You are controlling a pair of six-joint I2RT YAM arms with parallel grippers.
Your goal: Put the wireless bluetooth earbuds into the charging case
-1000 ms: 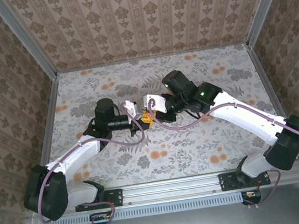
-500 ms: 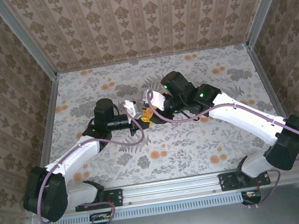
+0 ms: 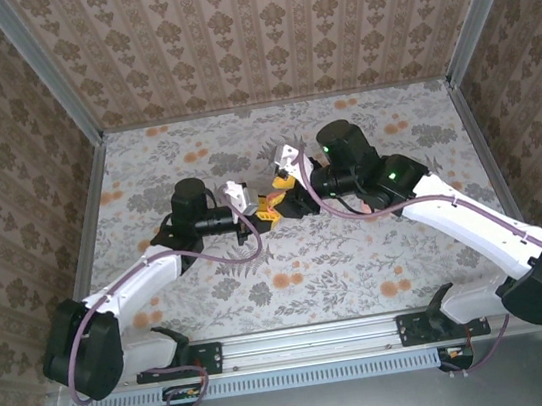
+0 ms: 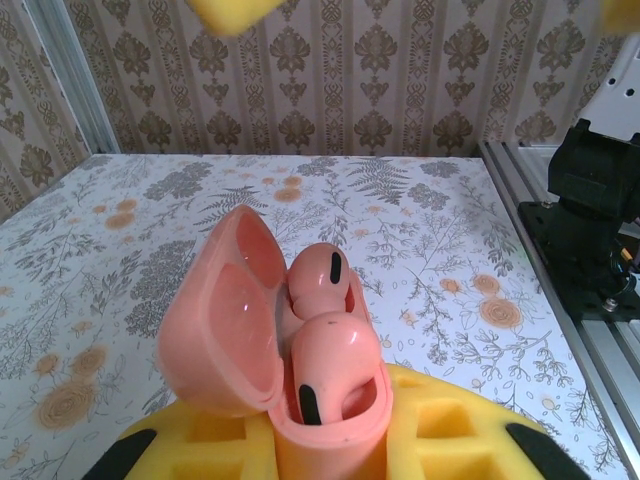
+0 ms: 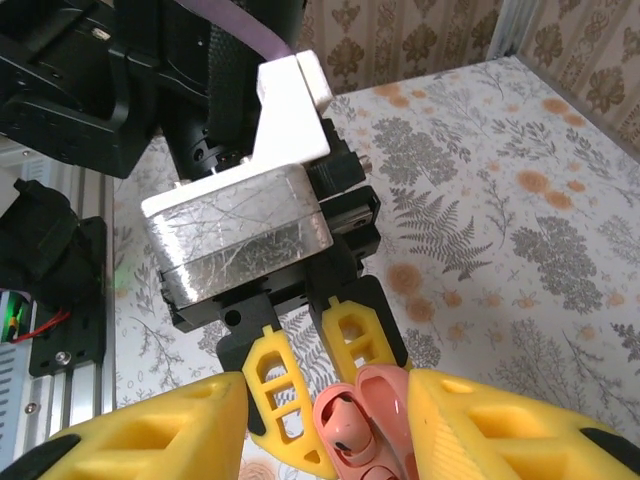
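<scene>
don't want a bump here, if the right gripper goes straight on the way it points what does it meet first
Most likely the charging case, lid open, clamped in the left gripper: it sits dead ahead between the spread fingers of the right gripper. How near is unclear.

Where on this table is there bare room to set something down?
Free: the floral-print table along the back wall, its far-left corner, and the near middle between the left arm and right arm. Crowded: the centre, where the left gripper holds the open coral-pink plastic charging case and the right gripper stands open around it.
</scene>
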